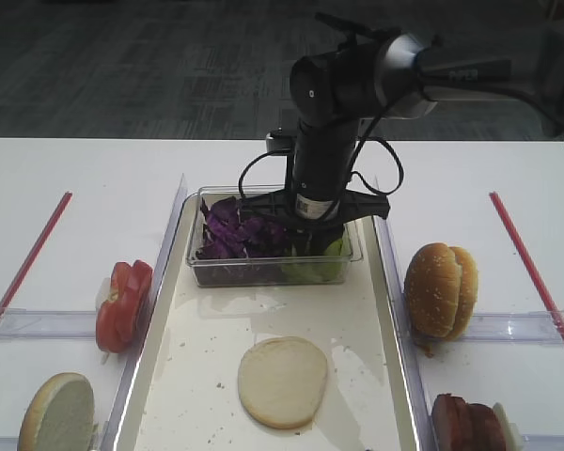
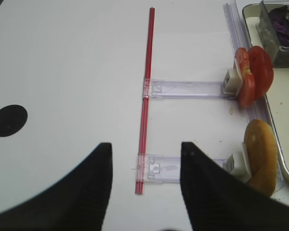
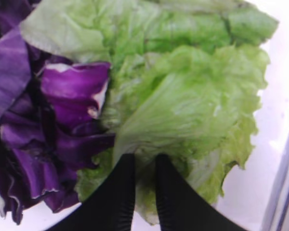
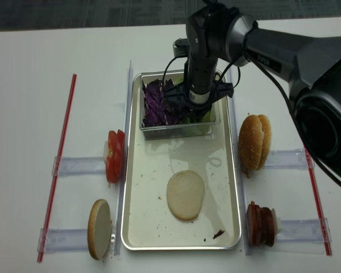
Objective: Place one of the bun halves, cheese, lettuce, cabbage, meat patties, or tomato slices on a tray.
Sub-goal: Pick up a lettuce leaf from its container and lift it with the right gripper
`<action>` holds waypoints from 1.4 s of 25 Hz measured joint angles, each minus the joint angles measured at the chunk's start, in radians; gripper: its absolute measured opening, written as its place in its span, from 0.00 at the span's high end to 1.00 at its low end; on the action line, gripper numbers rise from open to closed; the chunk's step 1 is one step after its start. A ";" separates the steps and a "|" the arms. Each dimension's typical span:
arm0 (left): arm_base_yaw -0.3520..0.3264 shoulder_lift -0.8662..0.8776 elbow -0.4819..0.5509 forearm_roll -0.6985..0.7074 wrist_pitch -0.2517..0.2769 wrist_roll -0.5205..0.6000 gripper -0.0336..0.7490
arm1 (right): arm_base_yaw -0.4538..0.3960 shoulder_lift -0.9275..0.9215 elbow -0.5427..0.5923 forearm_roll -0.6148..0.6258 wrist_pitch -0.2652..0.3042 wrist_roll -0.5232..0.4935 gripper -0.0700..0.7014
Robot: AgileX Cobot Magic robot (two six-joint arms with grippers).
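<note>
My right jaws [image 3: 140, 185] pinch the lettuce [image 3: 192, 106] in the clear tub [image 1: 199, 268] at the tray's [image 4: 230, 187] twelve o'clock end, the cabbage [image 3: 62, 125] at nine. My left jaws [image 2: 145, 159] stand apart over the table [image 2: 62, 57].

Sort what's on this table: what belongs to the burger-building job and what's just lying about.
Part of the job:
- tray, one bun half already lying cut face up on it
- lettuce, with the right gripper closing on it
- cabbage
- tomato slices
- meat patties
- spare buns

Just lying about:
- red strips
- clear holders
</note>
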 joint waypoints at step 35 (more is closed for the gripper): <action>0.000 0.000 0.000 0.000 0.000 0.000 0.57 | 0.001 -0.037 -0.134 -0.010 0.131 -0.025 0.86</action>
